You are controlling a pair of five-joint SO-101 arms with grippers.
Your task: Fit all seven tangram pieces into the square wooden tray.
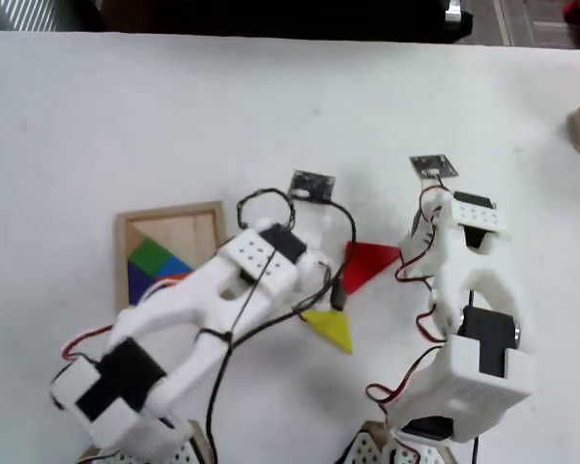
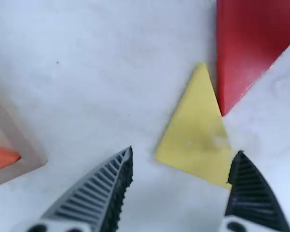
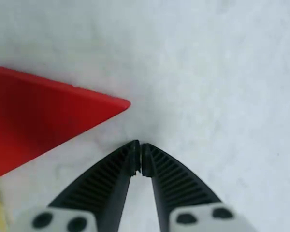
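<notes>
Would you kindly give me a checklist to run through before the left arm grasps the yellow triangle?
1. Left hand open: ok.
2. Yellow triangular piece lies within the left hand's opening: ok.
3. Yellow piece apart from the red triangular piece: cannot tell; their edges run very close.
4. Right hand shut and off the yellow piece: ok.
5. Bare wood free in the square wooden tray: ok, though the tray is partly hidden.

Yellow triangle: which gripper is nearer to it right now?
Left. The left gripper is open, with the yellow triangle framed between its fingers. The right gripper is shut, empty, by the red triangle's tip, farther off.
</notes>
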